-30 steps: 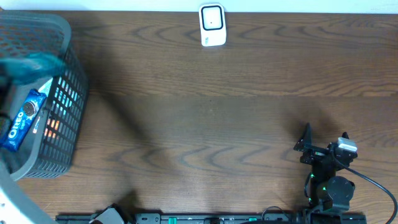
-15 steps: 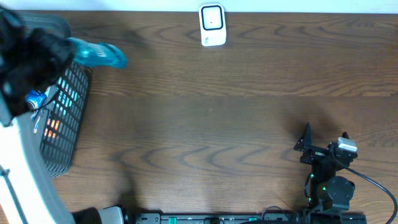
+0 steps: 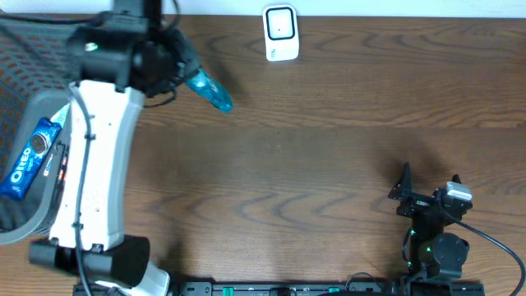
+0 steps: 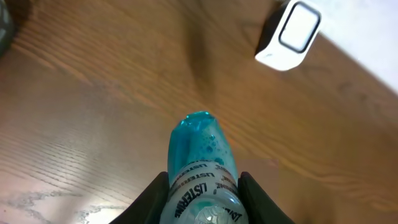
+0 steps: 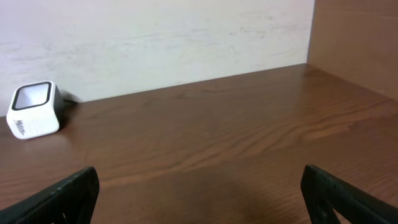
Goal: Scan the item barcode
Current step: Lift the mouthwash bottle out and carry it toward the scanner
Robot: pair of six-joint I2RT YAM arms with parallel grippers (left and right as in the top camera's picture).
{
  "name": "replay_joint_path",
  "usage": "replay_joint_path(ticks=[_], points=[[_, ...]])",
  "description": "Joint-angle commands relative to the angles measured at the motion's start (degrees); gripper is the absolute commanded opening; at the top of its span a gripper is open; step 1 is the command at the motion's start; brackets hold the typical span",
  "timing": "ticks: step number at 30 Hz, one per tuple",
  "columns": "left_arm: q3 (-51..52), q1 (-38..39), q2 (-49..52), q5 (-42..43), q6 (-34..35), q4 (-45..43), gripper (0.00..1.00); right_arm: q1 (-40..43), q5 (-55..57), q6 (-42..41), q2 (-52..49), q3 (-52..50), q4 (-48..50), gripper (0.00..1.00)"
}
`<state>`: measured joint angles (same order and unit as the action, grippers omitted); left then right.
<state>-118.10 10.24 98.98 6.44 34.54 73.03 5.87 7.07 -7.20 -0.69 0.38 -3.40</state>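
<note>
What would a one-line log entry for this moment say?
left gripper: shut on bottle | right gripper: open, empty | scanner: apart from bottle | scan: not yet done

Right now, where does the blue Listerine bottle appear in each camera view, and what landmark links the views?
Overhead: the Listerine bottle sits upper left of centre.
Left wrist: bottom centre, clamped in the left gripper.
Right wrist: not in it.
Shared landmark: the white scanner, seen in all three views.

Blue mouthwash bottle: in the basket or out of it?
Out: the left pincer grips the translucent blue mouthwash bottle over the wooden table, beyond the grey mesh basket.
</note>
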Motion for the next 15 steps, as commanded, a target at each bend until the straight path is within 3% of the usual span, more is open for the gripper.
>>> replay_joint_path(ticks=[1, 4, 9, 15], points=[[-1.2, 4.7, 1.9, -6.3, 1.2, -0.7, 0.27, 0.1, -0.1, -0.7, 0.3, -0.1, -0.2, 0.99], [-1.0, 9.0, 4.5, -9.6, 3.0, -0.6, 0.27, 0.1, -0.1, -0.7, 0.3, -0.1, -0.2, 0.99], [-0.7, 16.3, 9.7, -16.1, 14.3, 0.1, 0.27, 0.1, -0.1, -0.7, 0.3, -0.1, -0.2, 0.99], [-0.2, 23.6, 17.3, -16.6, 27.0, 0.0, 0.27, 0.1, -0.1, -0.7, 0.3, -0.1, -0.2, 0.99]])
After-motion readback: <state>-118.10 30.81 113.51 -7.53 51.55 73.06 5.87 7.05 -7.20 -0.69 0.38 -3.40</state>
